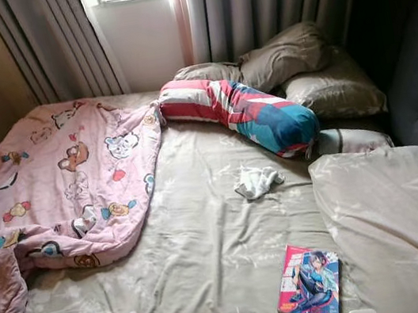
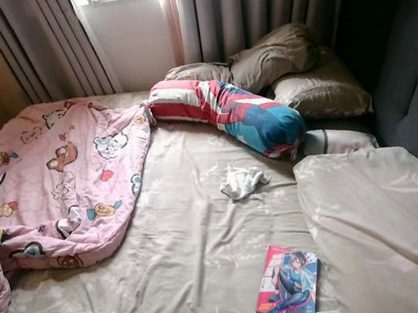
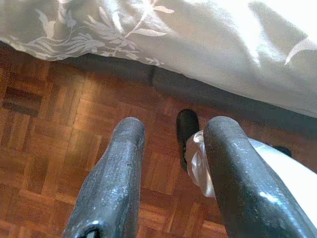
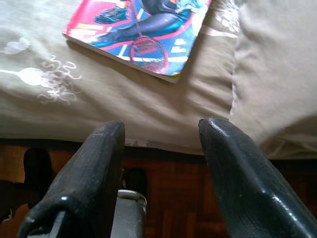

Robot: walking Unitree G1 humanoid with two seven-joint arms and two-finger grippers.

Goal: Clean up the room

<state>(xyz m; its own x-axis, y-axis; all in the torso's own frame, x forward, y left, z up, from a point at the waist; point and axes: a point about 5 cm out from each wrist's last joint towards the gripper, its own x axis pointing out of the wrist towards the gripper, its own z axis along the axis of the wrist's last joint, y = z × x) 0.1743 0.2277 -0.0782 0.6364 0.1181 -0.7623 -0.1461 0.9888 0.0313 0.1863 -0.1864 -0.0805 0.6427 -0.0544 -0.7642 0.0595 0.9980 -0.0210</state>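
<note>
The glossy pink-and-blue comic book (image 4: pixel 141 37) lies flat near the bed's side edge, just ahead of the empty, spread-fingered right gripper (image 4: pixel 161 168), nearer than the likewise open, empty left gripper (image 3: pixel 173 173) down over the floor.

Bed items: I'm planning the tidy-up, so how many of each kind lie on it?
Tan pillows: 4
Striped bolster: 1
Pink cartoon blanket: 1
White cloth: 1
Comic book: 1
Total: 8
</note>
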